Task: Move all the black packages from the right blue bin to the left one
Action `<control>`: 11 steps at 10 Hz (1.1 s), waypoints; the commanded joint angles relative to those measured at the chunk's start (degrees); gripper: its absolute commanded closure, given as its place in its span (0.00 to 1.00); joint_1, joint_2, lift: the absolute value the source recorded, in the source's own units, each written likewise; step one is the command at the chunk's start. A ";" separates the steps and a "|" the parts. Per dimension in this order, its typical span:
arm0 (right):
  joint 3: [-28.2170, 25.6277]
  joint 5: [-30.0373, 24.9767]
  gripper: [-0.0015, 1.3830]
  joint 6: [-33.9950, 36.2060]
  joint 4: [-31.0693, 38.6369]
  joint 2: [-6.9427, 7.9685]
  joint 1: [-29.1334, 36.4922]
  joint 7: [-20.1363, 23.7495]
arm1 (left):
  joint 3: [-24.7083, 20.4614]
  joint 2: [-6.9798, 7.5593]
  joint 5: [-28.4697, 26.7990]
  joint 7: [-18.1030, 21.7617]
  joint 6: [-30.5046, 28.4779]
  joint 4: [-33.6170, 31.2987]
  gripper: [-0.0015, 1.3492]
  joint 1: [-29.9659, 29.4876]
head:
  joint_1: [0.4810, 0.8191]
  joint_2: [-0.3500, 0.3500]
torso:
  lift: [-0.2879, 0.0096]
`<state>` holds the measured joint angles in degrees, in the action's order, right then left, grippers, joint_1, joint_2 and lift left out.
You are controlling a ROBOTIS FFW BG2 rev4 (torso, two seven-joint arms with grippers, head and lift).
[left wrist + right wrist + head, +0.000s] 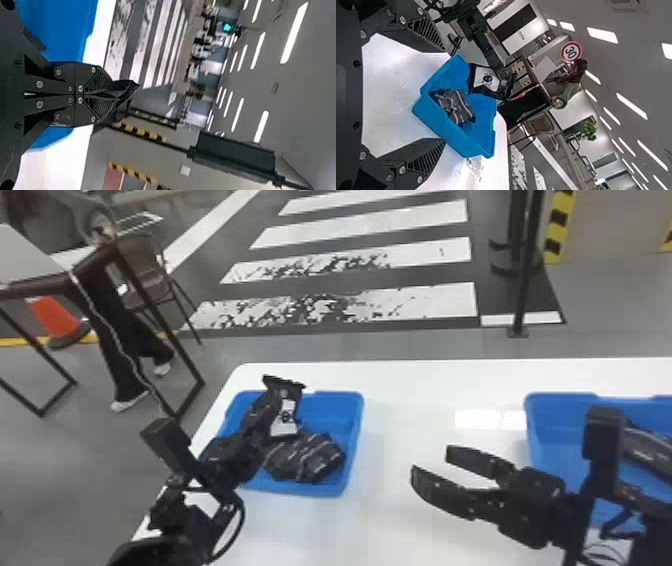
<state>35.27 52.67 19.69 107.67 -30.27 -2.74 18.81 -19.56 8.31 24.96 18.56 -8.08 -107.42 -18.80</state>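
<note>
Left gripper [115, 95], pinching a white-labelled black plastic package [286, 410] over the left blue plastic bin [356, 435]. Right gripper [430, 460], spread wide, to its right

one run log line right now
left claw: gripping labeled package over left bin; right claw: open above table; left bin: striped package inside; right bin: another package

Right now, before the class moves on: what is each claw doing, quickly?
Left claw: closed on a black package at the left bin.
Right claw: open, holding nothing.
</note>
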 commanded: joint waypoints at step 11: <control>-39.84 -41.02 0.13 32.06 10.38 8.12 7.94 0.00 | 9.97 -5.23 4.63 -2.03 25.24 -9.93 0.11 -15.79 | 0.63 0.63 | 0.52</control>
<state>-4.74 12.91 49.39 118.40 -21.86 6.21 18.78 -10.18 3.11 29.32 16.52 17.57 -117.16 -34.31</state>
